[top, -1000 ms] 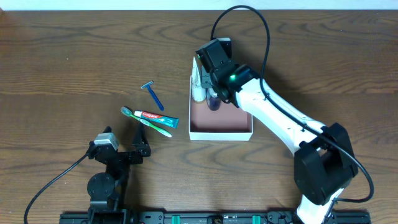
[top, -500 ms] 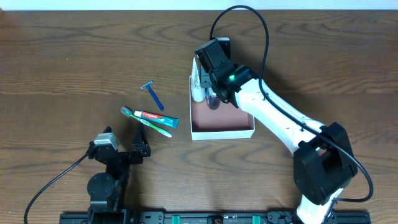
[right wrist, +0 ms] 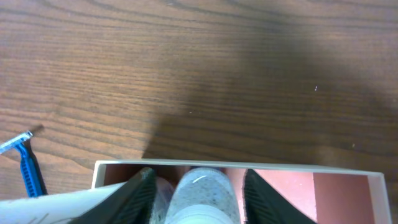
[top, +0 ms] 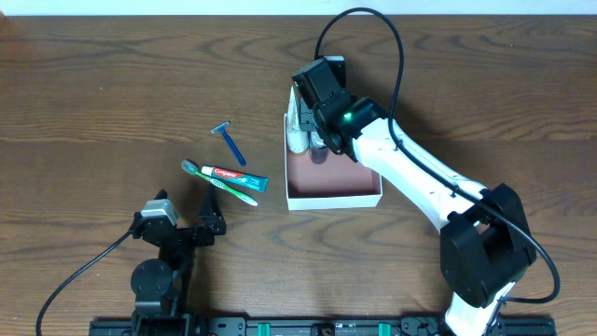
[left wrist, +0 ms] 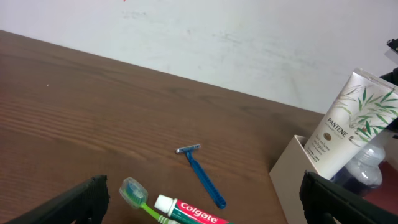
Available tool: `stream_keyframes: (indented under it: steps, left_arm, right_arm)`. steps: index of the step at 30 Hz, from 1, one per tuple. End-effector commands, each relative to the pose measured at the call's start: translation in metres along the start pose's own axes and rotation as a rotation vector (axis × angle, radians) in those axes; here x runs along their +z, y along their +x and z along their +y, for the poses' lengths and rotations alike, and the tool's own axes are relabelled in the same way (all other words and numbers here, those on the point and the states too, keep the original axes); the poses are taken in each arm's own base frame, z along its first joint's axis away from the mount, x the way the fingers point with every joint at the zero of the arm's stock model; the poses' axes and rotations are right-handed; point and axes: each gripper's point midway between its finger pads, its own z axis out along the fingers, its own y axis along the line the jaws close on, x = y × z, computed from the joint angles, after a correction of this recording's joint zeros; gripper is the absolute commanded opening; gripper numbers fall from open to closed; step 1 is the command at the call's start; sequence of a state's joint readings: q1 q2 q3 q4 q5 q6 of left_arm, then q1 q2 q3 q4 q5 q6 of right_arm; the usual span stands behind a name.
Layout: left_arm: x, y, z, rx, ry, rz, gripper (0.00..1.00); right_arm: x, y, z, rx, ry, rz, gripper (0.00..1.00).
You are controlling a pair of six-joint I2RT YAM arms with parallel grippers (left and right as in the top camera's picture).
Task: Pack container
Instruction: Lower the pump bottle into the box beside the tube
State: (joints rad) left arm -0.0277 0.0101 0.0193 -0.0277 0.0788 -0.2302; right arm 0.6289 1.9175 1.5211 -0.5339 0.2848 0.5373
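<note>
On table (top: 112,93), container (top: 336,201) holds tube (left wrist: 351,121), bottle (right wrist: 200,194) (right end effector (right wrist: 198,177), left end effector (left wrist: 204,186) released).

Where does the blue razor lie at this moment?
In the overhead view, the blue razor lies on the table, left of the container and just beyond the toothpaste.

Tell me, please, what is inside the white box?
A Pantene tube and a clear bottle sit at the far end of the box, the right end effector astride the bottle. The arm hides part of the floor there.
</note>
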Motion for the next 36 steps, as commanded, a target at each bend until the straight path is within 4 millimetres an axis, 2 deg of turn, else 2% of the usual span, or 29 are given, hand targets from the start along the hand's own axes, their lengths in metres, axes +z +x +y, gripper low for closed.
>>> stream_keyframes:
  steps: [1, 9, 15, 24, 32, 36]
  left_arm:
    - [0.0007, 0.0146, 0.0028, 0.014, -0.002, 0.046, 0.98]
    - [0.0007, 0.0146, 0.0028, 0.014, -0.002, 0.046, 0.98]
    - [0.0007, 0.0146, 0.0028, 0.014, -0.002, 0.046, 0.98]
    - [0.0007, 0.0146, 0.0028, 0.014, -0.002, 0.046, 0.98]
    - [0.0007, 0.0146, 0.0028, 0.014, -0.002, 0.046, 0.98]
    - [0.0007, 0.0146, 0.0028, 0.014, -0.002, 0.046, 0.98]
  right_arm:
    - [-0.0083, -0.0082, 0.0052, 0.009, -0.011, -0.027, 0.54]
    - [-0.0085, -0.006, 0.0079, 0.007, -0.023, -0.017, 0.56]
    - [-0.0089, -0.0051, 0.0095, -0.008, -0.026, -0.017, 0.7]
    - [-0.009, -0.0032, 0.0127, -0.045, -0.044, -0.006, 0.72]
    - [-0.009, -0.0042, 0.0131, -0.051, -0.046, -0.01, 0.89]
    - [-0.009, -0.0048, 0.0134, -0.05, -0.048, -0.013, 0.91]
